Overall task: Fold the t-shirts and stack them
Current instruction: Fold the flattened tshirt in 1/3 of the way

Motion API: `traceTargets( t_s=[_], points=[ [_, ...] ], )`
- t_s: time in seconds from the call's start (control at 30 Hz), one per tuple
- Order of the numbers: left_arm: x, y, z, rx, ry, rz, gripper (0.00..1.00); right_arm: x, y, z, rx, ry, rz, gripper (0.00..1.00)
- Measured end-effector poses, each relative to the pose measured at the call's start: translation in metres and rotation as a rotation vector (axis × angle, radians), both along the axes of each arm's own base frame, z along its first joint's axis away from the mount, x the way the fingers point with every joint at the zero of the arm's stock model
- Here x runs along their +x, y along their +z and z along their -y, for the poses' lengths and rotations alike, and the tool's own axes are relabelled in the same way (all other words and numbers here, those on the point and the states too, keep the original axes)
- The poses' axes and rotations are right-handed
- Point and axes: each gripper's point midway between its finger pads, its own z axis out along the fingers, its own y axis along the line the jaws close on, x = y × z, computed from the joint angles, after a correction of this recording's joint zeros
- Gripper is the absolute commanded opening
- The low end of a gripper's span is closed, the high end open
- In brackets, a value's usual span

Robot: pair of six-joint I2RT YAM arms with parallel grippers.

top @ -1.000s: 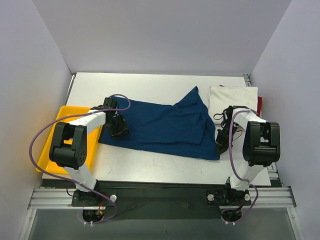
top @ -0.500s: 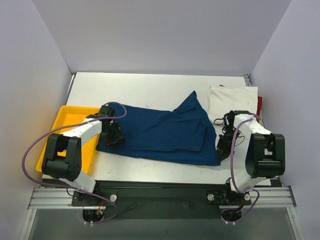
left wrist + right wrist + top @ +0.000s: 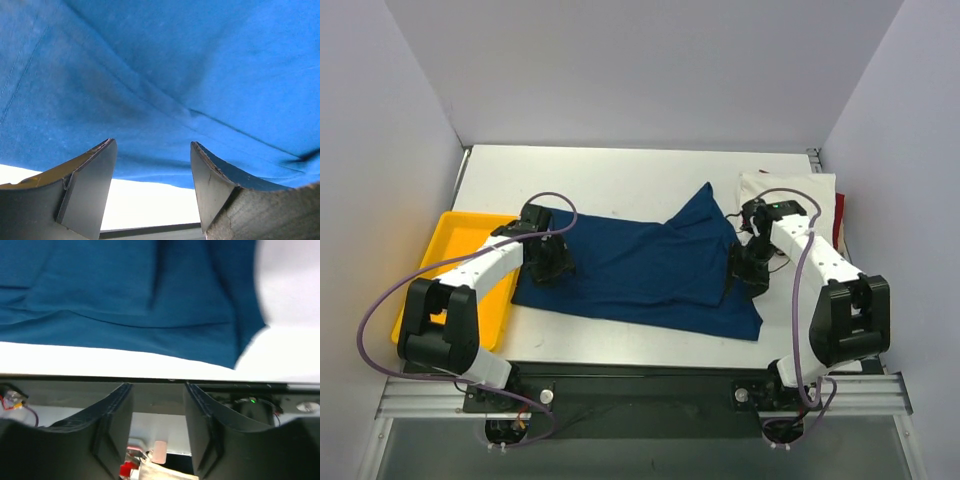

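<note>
Currently navy t-shirt (image 3: pixel 640 270) lies rumpled across desk (image 3: pixel 620 175) middle, toward near edge. Left gripper (image 3: pixel 552 265) over its left end, fingers apart, empty. Right gripper (image 3: pixel 748 272) over its right side, fingers parted, nothing between. Cream-white t-shirt (image 3: pixel 810 195) at far right corner, on red t-shirt (image 3: pixel 841 215).

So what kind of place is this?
Probably a robotics lab cell: plain white walls box in the table, and the left arm and right arm are bolted to a metal rail.
</note>
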Motion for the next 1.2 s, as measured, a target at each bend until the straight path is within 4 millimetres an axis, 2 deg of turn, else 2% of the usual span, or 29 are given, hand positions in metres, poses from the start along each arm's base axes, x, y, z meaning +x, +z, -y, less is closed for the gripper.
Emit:
traceTargets(
  t_s=[0.13,0.33,0.63,0.77,0.93,1.03,1.13,1.2],
  points=[
    [0.005,0.010,0.003,-0.017,-0.003,0.032,0.71,0.005,-0.015,-0.020,0.053,0.042,-0.018,0.37],
    [0.006,0.015,0.004,-0.024,-0.004,0.050,0.72,-0.001,-0.056,-0.026,0.065,0.063,-0.117,0.34],
    [0.005,0.019,0.003,-0.025,-0.004,0.059,0.72,0.009,-0.079,-0.037,0.081,0.107,-0.096,0.33],
    [0.005,0.019,0.003,-0.025,-0.004,0.058,0.72,0.011,-0.085,-0.040,0.082,0.116,-0.100,0.29],
    [0.003,0.017,0.003,-0.023,-0.004,0.053,0.72,0.015,-0.084,-0.044,0.086,0.126,-0.087,0.12],
    [0.002,0.016,0.002,-0.022,-0.004,0.049,0.72,0.020,-0.081,-0.047,0.090,0.133,-0.071,0.08],
    [0.001,0.015,0.002,-0.021,-0.004,0.047,0.72,0.028,-0.075,-0.051,0.095,0.140,-0.049,0.08],
    [0.001,0.015,0.002,-0.021,-0.004,0.047,0.72,0.034,-0.070,-0.055,0.098,0.146,-0.033,0.14]
  ],
)
